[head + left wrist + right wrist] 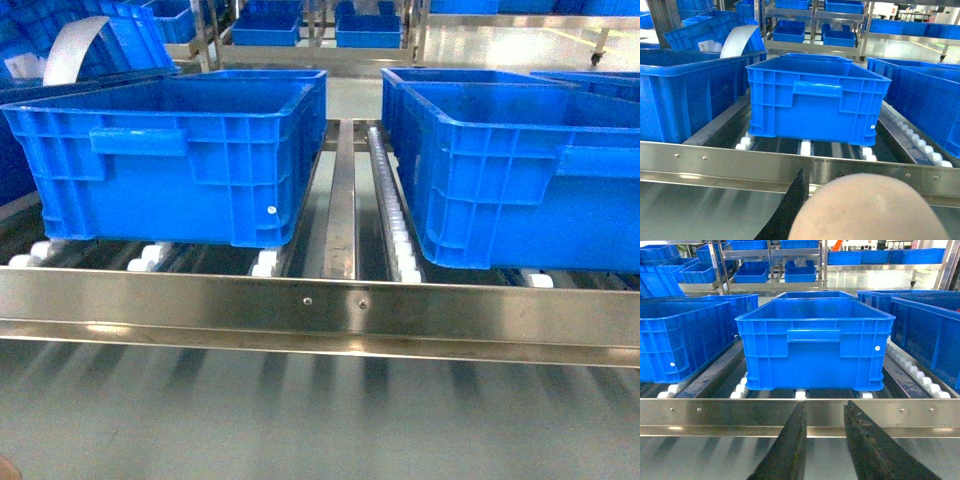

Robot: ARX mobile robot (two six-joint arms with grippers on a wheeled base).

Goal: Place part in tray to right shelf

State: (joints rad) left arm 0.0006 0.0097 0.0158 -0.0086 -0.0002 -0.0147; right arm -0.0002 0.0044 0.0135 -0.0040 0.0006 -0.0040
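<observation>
Two blue crates (170, 150) (520, 170) on roller rack (340, 200) behind steel rail (320, 310); beige tray (870, 210) at lower right of left wrist view, left grip state unclear; right gripper (825, 440) fingers narrowly parted, empty; part unseen.

My head camera looks down on two blue crates (170, 150) behind the steel rail (320, 310). My wrist cameras face them low, sharing that rail.
</observation>
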